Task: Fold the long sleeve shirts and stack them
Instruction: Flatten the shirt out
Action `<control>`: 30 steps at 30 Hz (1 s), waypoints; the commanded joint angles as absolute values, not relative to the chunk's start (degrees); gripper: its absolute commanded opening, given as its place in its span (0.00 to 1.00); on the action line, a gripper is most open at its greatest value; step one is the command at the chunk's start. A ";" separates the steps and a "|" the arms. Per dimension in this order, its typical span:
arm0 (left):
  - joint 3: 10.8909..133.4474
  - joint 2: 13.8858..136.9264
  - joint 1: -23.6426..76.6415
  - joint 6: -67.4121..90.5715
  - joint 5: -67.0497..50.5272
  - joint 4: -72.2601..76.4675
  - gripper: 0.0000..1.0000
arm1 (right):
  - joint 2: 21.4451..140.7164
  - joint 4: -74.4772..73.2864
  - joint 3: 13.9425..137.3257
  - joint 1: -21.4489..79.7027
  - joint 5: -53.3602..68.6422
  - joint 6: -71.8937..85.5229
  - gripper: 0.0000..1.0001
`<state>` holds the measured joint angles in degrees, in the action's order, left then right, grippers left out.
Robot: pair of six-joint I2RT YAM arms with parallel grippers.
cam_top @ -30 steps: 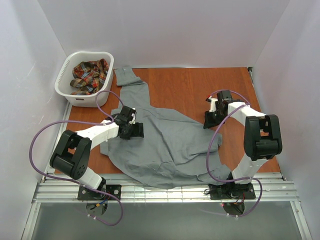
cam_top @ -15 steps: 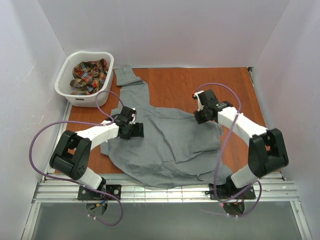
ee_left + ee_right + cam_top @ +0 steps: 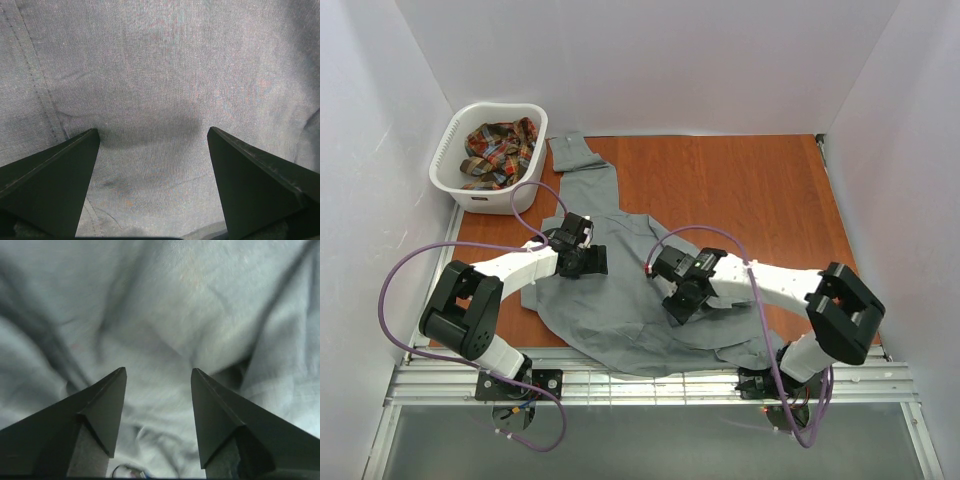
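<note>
The main risk lies under my right jaws. The grey shirt point(image 3: 620, 310) is rumpled there, in the lower middle of the top view, and folds point(image 3: 100, 335) cross the blurred right wrist view. If I close there I may pinch two layers instead of one edge. The whole body would then drag along, and the fold would come out crooked. My left jaws clamp nothing, so nothing pins the shirt's left side. A pull from the right could slide the cloth across the table point(image 3: 740, 180). The lower hem point(image 3: 640, 365) lies at the table's near edge, at the bottom of the top view, and a pull that way could tip it over. One sleeve point(image 3: 575, 155) stretches to the upper left, close beside the basket point(image 3: 480, 196), and could catch on it. The right arm's purple cable point(image 3: 756, 315) loops over the cloth and might snag it.

My left jaws stand wide apart in the left wrist view. They hold nothing, with flat grey cloth between them and a seam point(image 3: 40, 85) at the left of that view. The tips look to be at the fabric, but I cannot tell if they press on it. My right jaws are apart too, but less widely, and hold nothing. Creased cloth lies between and below them, and contact is unclear.

The plaid shirt point(image 3: 498, 150) sits bunched in the basket at the upper left, not yet folded.
</note>
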<state>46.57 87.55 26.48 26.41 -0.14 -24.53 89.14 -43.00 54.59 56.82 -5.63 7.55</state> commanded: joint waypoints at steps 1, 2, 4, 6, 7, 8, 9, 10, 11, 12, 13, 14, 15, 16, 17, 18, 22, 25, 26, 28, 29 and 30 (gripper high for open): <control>45.00 87.80 26.46 26.72 1.76 -25.40 0.84 | 83.33 -48.95 60.37 56.08 -0.25 8.88 0.51; 44.91 87.89 26.37 26.72 1.76 -25.40 0.84 | 82.71 -50.35 61.16 55.38 -2.87 9.14 0.52; 44.91 87.72 26.37 26.72 1.93 -25.40 0.84 | 80.09 -50.71 62.57 49.88 -4.91 10.01 0.51; 44.91 87.63 26.37 26.72 2.11 -25.40 0.84 | 77.10 -49.31 61.88 40.93 -5.71 12.73 0.50; 44.83 87.63 26.37 26.72 2.28 -25.40 0.84 | 76.12 -48.70 61.35 38.09 -5.71 13.70 0.50; 44.82 87.63 26.37 26.72 2.37 -25.40 0.84 | 75.16 -46.86 60.83 35.62 -5.19 15.36 0.50; 44.74 87.45 26.37 26.72 2.37 -25.40 0.84 | 74.19 -45.54 60.12 33.25 -3.79 16.16 0.50; 44.91 87.63 26.37 26.72 2.29 -25.49 0.84 | 72.70 -44.05 59.16 29.39 -0.47 17.04 0.50; 44.83 87.63 26.37 26.72 2.37 -25.49 0.84 | 72.08 -40.73 56.98 27.79 2.26 18.36 0.51; 45.00 87.71 26.37 26.72 2.37 -25.49 0.84 | 71.20 -39.13 55.65 25.25 4.03 21.07 0.52; 45.09 87.71 26.45 26.72 2.46 -25.49 0.84 | 70.84 -37.63 54.42 24.44 7.00 22.66 0.53; 45.17 87.89 26.37 26.72 2.63 -25.49 0.84 | 70.58 -33.70 51.53 23.74 8.42 24.07 0.57; 45.09 87.80 26.37 26.72 2.72 -25.49 0.84 | 70.14 -31.66 50.11 22.95 9.31 27.13 0.57; 45.09 87.80 26.37 26.72 2.72 -25.49 0.84 | 70.22 -29.99 49.05 22.59 10.19 28.55 0.57; 45.09 87.80 26.37 26.72 2.99 -25.58 0.84 | 70.40 -27.01 46.78 22.24 10.72 29.70 0.57; 45.09 87.98 26.37 26.72 3.08 -25.66 0.84 | 71.01 -25.50 45.71 21.54 11.16 31.10 0.57; 45.18 88.15 26.37 26.72 2.99 -25.75 0.84 | 72.07 -18.30 40.79 20.22 12.13 37.34 0.55; 45.18 88.24 26.37 26.81 2.81 -25.75 0.84 | 73.21 -12.16 38.33 19.69 13.44 39.11 0.53; 45.26 88.24 26.45 26.81 2.64 -25.66 0.84 | 73.56 -11.17 37.89 19.69 13.80 39.46 0.52; 45.26 88.50 26.45 26.81 2.55 -25.75 0.84 | 74.70 -8.80 37.71 19.60 14.94 39.46 0.51; 45.35 88.59 26.37 26.81 2.55 -25.66 0.84 | 75.06 -8.18 37.71 19.60 15.20 39.38 0.50; 45.35 88.51 26.37 26.81 2.46 -25.75 0.84 | 75.93 -7.13 37.88 19.60 15.38 39.38 0.50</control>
